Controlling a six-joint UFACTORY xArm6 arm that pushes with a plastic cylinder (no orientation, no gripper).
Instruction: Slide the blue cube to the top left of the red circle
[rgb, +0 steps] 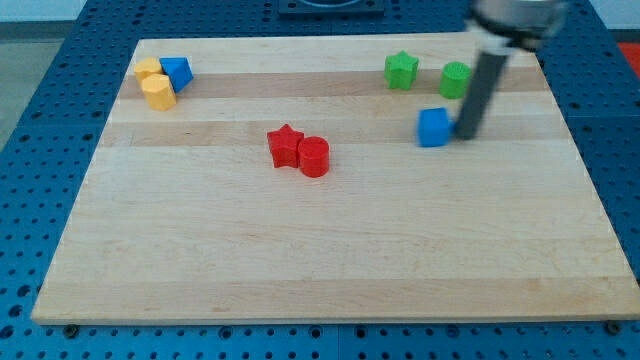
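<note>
The blue cube (433, 127) sits on the wooden board at the view's right, well to the right of the red circle (314, 157). A red star (285, 146) touches the red circle on its left. My tip (466, 135) is at the end of the dark rod, right beside the blue cube's right side, touching it or nearly so.
A green star-like block (401, 70) and a green cylinder (455, 79) lie above the blue cube. At the top left, a second blue block (177, 72) sits against two yellow blocks (157, 90). The board's right edge (590, 170) is close to the rod.
</note>
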